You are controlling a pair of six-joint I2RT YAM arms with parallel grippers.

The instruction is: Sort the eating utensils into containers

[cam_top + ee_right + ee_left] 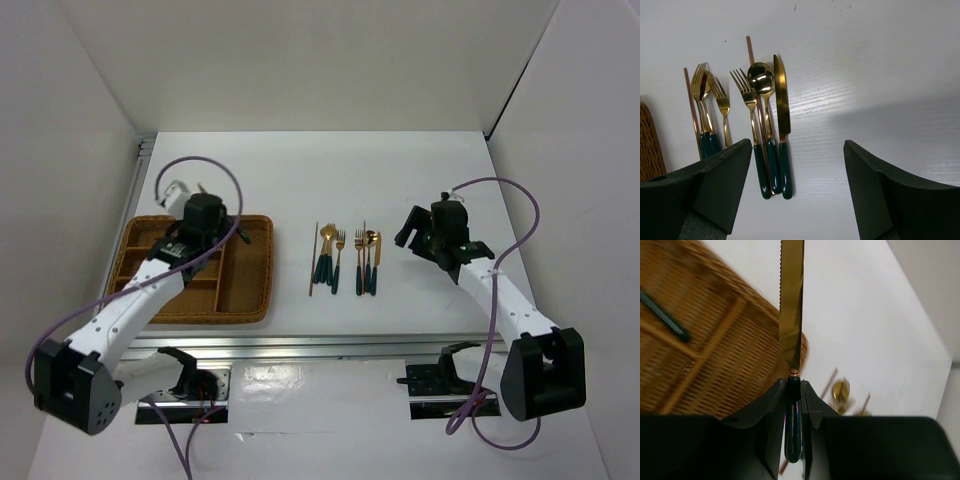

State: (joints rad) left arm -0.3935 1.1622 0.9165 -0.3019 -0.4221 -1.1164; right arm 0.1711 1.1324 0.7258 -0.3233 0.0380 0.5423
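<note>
The brown wicker tray (248, 275) lies at the left. My left gripper (208, 222) hovers over it, shut on the dark green handle of a gold knife (791, 305); the jaws (793, 390) pinch the handle and the blade points away. One green-handled utensil (665, 317) lies in a tray (705, 355) compartment. Two groups of utensils (328, 260) (368, 262) and a thin brown stick (313, 258) lie mid-table. My right gripper (440, 240) is open and empty to their right; its wrist view shows a fork (747, 95), spoon (761, 80) and knife (781, 100) just beyond its left finger (715, 185).
White walls close in the table on the left, back and right. A metal rail (300, 345) runs along the table's near edge. The tray's edge (650, 145) shows at the left of the right wrist view. A second stick (751, 50) lies under the spoon.
</note>
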